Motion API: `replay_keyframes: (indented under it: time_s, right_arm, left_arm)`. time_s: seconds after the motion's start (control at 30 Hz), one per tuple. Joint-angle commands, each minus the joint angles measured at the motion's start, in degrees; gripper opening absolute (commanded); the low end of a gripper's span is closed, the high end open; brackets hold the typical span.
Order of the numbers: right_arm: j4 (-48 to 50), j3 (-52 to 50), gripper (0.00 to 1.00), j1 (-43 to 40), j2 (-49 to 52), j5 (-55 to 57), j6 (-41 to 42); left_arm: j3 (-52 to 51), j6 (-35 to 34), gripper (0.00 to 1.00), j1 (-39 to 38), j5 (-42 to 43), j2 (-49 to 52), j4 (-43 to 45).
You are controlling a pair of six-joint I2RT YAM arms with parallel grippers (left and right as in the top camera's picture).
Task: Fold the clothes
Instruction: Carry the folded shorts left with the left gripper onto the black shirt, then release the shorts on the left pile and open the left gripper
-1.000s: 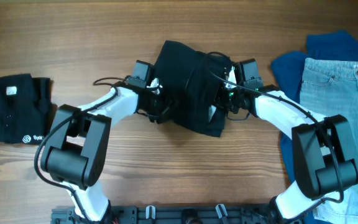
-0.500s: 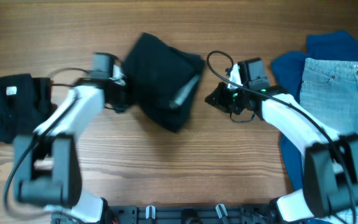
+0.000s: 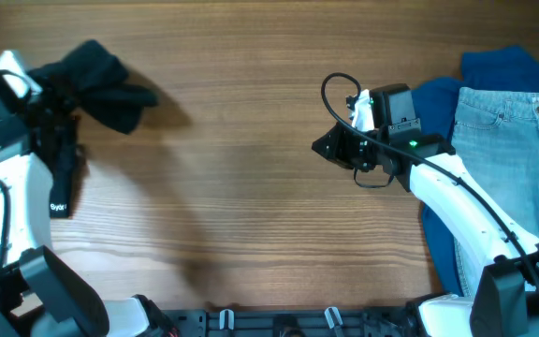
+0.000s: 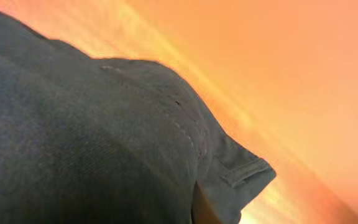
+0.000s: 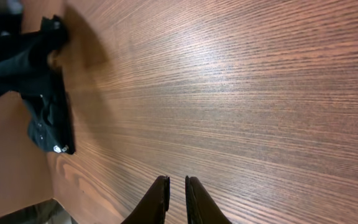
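My left gripper [image 3: 56, 98] is at the table's far left, shut on the large black shorts-like cloth [image 3: 101, 75], which hangs bunched and lifted off the wood. In the left wrist view that dark cloth [image 4: 104, 143] fills the lower left of the frame and hides the fingers. Under the left arm lies the black folded garment with a white logo [image 3: 59, 192]. My right gripper [image 3: 330, 148] is right of centre, raised over bare wood. Its jaws [image 5: 177, 186] are shut to a thin slit with nothing between them. The right wrist view shows the lifted cloth [image 5: 11, 56] far off.
Light-blue jeans [image 3: 513, 159] lie at the right edge on top of a blue garment [image 3: 499, 70]. The wooden table [image 3: 241, 187] spreads between the two arms. A black cable [image 3: 337, 89] loops above the right wrist.
The left gripper shut on the black cloth and swung it from the table's middle to the far left, over the logo garment. The right gripper rose a little.
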Motion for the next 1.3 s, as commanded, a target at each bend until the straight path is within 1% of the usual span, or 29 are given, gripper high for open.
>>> replay_keyframes:
  time_s: [0.0, 0.1, 0.37, 0.43, 0.57, 0.6, 0.7, 0.73, 0.77, 0.8, 0.93, 0.97, 1.0, 1.03, 1.1, 1.13, 1.17, 1.27]
  right_arm:
    - [-0.07, 0.42, 0.15, -0.24, -1.05, -0.87, -1.07]
    - [-0.42, 0.42, 0.14, -0.24, -1.05, -0.90, -1.03]
    - [-3.43, 0.42, 0.15, -0.24, -1.05, -0.92, -1.09]
    - [-4.00, 0.42, 0.15, -0.24, -1.05, -0.92, -1.09]
    - [-4.11, 0.42, 0.15, -0.24, -1.05, -0.92, -1.03]
    - [-4.11, 0.42, 0.14, -0.24, -1.05, -0.92, -1.05]
    - [-4.11, 0.42, 0.14, -0.24, -1.05, -0.92, -1.05]
    - [-4.11, 0.42, 0.15, -0.24, -1.05, -0.94, -1.05]
    - [-4.13, 0.42, 0.15, -0.24, -1.05, -0.92, -1.05]
    - [-4.11, 0.42, 0.15, -0.24, -1.05, -0.92, -1.09]
    - [-4.11, 0.42, 0.15, -0.24, -1.05, -0.90, -1.22]
    - [-4.09, 0.42, 0.15, -0.24, -1.05, -0.90, -1.25]
    - [-4.07, 0.42, 0.15, -0.24, -1.05, -0.90, -1.22]
    - [-4.07, 0.42, 0.15, -0.24, -1.05, -0.87, -1.25]
    - [-4.07, 0.42, 0.15, -0.24, -1.05, -0.85, -1.25]
    - [-4.07, 0.42, 0.15, -0.24, -1.05, -0.85, -1.27]
    - [-4.07, 0.42, 0.15, -0.24, -1.05, -0.85, -1.25]
    - [-4.09, 0.42, 0.15, -0.24, -1.05, -0.90, -1.22]
  left_arm:
    - [1.75, 0.37, 0.04, 2.10, 5.25, -0.74, 4.13]
    - [1.81, 0.44, 0.04, 4.87, 4.74, -0.74, 5.99]
    - [1.79, 7.74, 0.04, 13.94, 4.66, -0.39, 5.27]
    - [1.79, 8.41, 0.04, 15.58, 4.68, -0.04, 4.35]
    - [1.79, 10.84, 0.04, 18.10, 4.50, 0.11, -1.95]
    - [1.79, 10.91, 0.09, 18.67, 4.35, 0.11, -3.74]
    - [1.79, 9.49, 0.48, 21.73, 2.29, 0.00, -12.59]
    - [1.79, 8.46, 0.55, 23.17, 2.29, -0.26, -16.02]
    - [1.79, 7.67, 0.68, 24.41, 2.34, -0.70, -18.78]
    - [1.79, 6.71, 0.73, 25.66, 2.89, -1.42, -21.35]
    - [1.81, 6.75, 0.74, 31.04, 13.00, -7.02, -29.70]
    - [1.81, 6.75, 0.74, 32.30, 14.38, -9.07, -31.67]
    - [1.81, 6.78, 0.74, 33.16, 14.73, -11.10, -33.44]
    - [1.79, 6.82, 0.69, 33.75, 14.47, -13.29, -34.86]
    - [1.79, 6.78, 0.39, 33.77, 13.62, -15.30, -35.10]
    - [1.79, 6.73, 0.16, 33.66, 13.14, -15.61, -34.64]
    - [1.79, 6.71, 0.05, 33.38, 12.31, -15.56, -33.77]
    - [1.62, 6.78, 0.04, 30.40, 4.09, -12.26, -28.20]
